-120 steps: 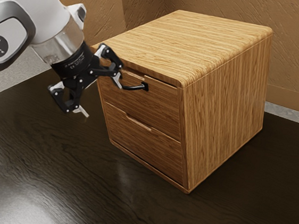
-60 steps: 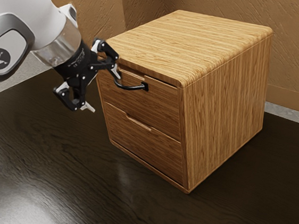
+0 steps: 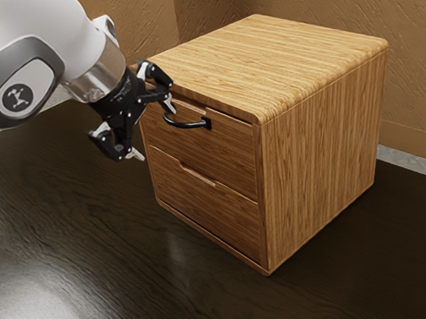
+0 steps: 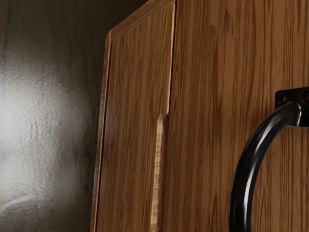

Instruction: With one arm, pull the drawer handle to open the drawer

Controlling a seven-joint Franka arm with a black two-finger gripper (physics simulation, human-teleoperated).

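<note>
Gripper point(image 3: 151, 132), jaws spread wide, has edged closer to handle point(image 3: 188, 122); nothing gripped. Drawer point(image 3: 225, 149) stays shut; pull not begun.

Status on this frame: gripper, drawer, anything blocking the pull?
Gripper open, at the black handle's end nearer the arm, not gripping it. Top drawer looks shut. Nothing seen in the way.

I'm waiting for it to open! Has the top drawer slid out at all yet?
No. The top drawer sits just as far back under the cabinet top as before.
</note>
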